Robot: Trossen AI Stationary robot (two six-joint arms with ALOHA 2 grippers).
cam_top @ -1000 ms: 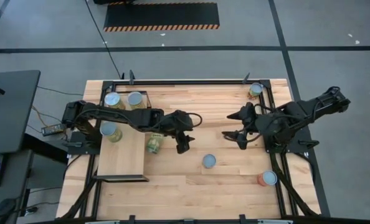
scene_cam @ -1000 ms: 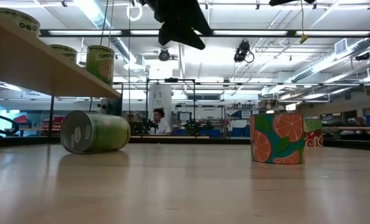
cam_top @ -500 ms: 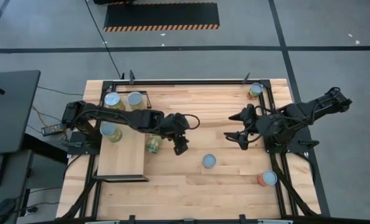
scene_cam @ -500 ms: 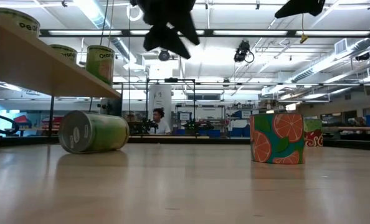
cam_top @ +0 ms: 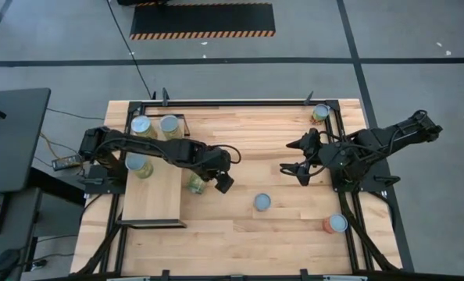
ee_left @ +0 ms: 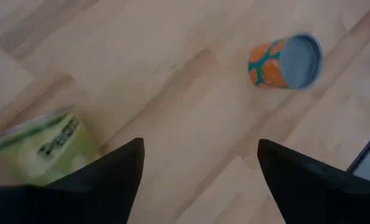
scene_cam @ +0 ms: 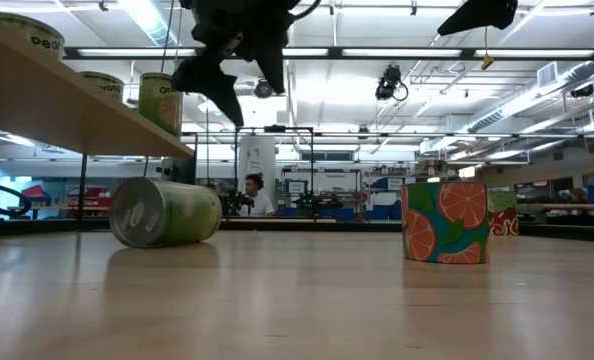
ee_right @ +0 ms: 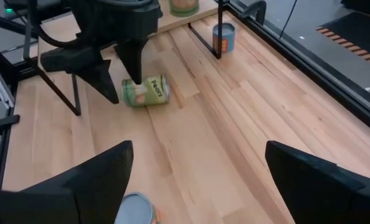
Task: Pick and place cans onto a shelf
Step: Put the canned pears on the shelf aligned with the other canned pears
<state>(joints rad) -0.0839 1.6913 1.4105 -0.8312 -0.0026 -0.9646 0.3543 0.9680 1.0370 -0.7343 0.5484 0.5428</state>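
An olive-green can (cam_top: 194, 184) lies on its side on the table beside the shelf (cam_top: 152, 199); it also shows low (scene_cam: 165, 211) and in the left wrist view (ee_left: 40, 147). My left gripper (cam_top: 217, 183) hangs open above the table just right of this can, pointing steeply down, touching nothing. Three cans (cam_top: 140, 125) (cam_top: 169, 123) (cam_top: 138, 164) stand on the shelf. An orange-and-teal can (cam_top: 262, 202) stands upright mid-table. My right gripper (cam_top: 293, 159) is open, raised over the table's right part.
One can (cam_top: 319, 112) stands at the far right corner, an orange-red one (cam_top: 336, 224) near the right front. The shelf's black frame (cam_top: 150, 223) stands on the table's left. Bare wood lies between the two grippers.
My left gripper has rolled about its own line, tipped to point more steeply down, sunk a little and gone toward the lying green can; its fingers now stand wider apart. The green can has rolled slightly toward the table's right, its silver end now turned more toward the near edge.
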